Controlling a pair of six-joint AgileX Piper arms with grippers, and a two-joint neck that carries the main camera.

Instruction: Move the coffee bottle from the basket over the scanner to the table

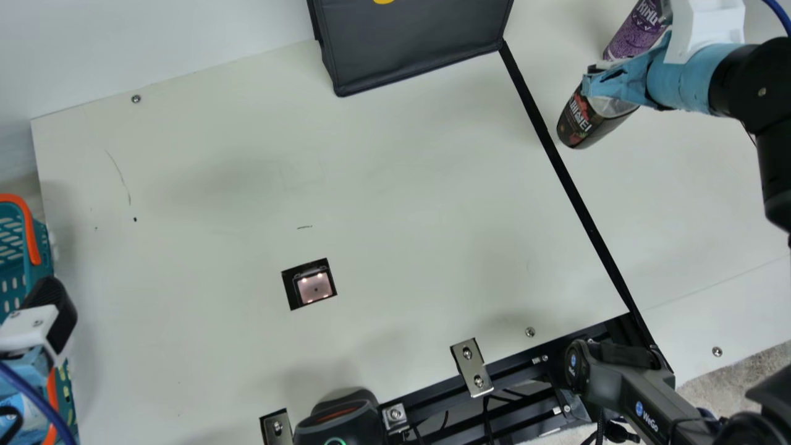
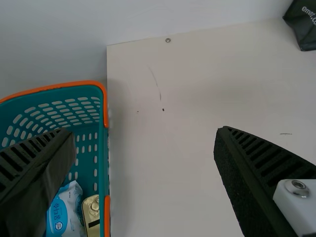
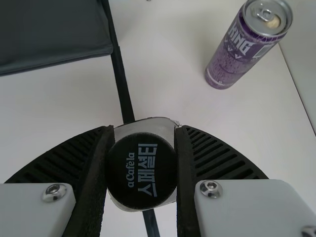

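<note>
Plainly, the cream table [image 1: 401, 185] meets a pale wall [image 1: 154, 37]. Past 1 black strip [image 1: 556, 151], my right gripper [image 1: 598, 83] grips the coffee bottle [image 1: 579, 123] (base lower left, main view). My left gripper [image 1: 55, 312] gapes.

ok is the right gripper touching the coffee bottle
Touching: the right wrist view shows the right gripper with one finger against each side of the coffee bottle's top.

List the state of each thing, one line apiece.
Coffee bottle: capped, gripped
Right gripper: shut on the bottle
Left gripper: open, empty
Basket: loaded
Blue-white pack: in the basket
Purple can: upright
Scanner window: lit
Black device: green light on
</note>
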